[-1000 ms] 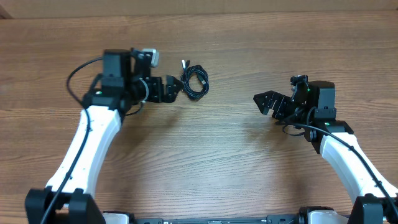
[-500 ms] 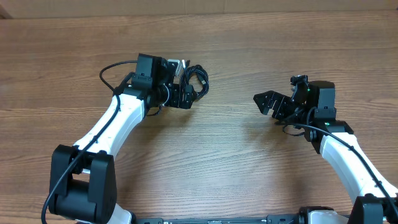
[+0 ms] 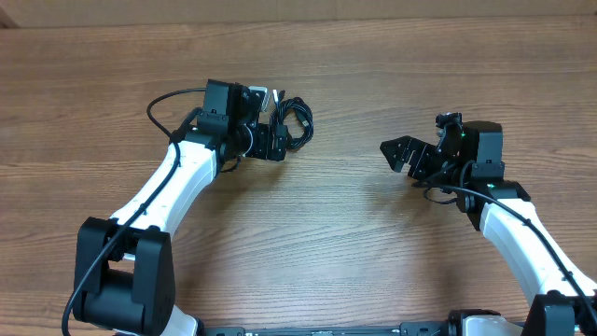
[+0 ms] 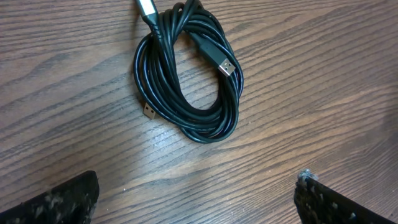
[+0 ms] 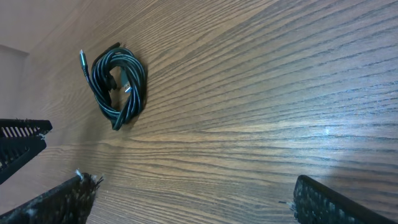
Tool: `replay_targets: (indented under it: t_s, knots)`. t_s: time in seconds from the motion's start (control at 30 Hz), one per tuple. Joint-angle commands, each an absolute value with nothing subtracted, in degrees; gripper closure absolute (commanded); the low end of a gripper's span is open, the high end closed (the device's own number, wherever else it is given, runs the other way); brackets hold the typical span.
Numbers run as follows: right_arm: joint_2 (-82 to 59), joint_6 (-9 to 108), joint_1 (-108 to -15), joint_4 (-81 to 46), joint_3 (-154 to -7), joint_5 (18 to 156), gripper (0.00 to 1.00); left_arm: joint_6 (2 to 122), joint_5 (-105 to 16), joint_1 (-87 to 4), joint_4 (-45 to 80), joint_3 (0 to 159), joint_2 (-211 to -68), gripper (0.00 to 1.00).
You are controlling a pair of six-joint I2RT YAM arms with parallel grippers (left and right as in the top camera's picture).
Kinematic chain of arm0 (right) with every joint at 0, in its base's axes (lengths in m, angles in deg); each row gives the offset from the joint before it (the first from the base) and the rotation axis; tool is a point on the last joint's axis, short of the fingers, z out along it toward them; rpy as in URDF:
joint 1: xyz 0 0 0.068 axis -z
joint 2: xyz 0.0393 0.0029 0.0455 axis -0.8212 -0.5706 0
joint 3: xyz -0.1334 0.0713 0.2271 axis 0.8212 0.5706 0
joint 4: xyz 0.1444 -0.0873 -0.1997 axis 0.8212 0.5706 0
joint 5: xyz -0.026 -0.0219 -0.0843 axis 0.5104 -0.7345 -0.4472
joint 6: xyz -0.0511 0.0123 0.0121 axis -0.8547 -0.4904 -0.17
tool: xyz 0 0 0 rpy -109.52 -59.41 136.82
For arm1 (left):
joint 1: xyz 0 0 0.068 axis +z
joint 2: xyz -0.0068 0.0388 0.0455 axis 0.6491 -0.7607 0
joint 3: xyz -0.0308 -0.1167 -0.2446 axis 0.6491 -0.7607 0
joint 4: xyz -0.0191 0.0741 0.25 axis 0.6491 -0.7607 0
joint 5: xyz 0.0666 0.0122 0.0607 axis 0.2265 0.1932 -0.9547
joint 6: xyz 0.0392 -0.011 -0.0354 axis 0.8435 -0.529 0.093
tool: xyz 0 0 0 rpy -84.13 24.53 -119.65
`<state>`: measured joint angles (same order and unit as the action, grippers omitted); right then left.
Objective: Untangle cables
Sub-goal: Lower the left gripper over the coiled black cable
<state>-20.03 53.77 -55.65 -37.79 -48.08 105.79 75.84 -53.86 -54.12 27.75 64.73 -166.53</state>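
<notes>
From above, my left gripper (image 3: 278,142) stands wide open and empty. The cables (image 3: 297,121) lie just beyond its tips as a small black bundle on the table (image 3: 308,243). My right gripper (image 3: 399,152) is also spread wide and holds nothing, and the bundle is well off ahead of it.

Through my left wrist, the cables (image 4: 208,129) sit just ahead of my fingers (image 4: 56,199) and midway between them. They form an oval coil with a silver plug (image 4: 146,7) at its far end.

Through my right wrist, the coil (image 5: 138,87) is far ahead and to my left.

I judge these cords light, limp and smooth-skinned. A pinch across the whole coil would likely lift it as one knot. I would rather take a single strand just behind a plug, where it is stiffest.
</notes>
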Motion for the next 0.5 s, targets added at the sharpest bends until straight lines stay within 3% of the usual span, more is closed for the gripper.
replay_targets:
  t_s: [0.0, 0.47]
  knots:
    - [-20.3, 53.8, -55.5, -38.1, -49.4, 105.6, 0.0, 76.1, -54.4, -54.4, 27.9, 65.8, -166.9, 0.0]
    - [-20.3, 53.8, -55.5, -38.1, -49.4, 105.6, 0.0, 74.5, -54.2, -54.4, 28.0, 65.8, -166.9, 0.0]
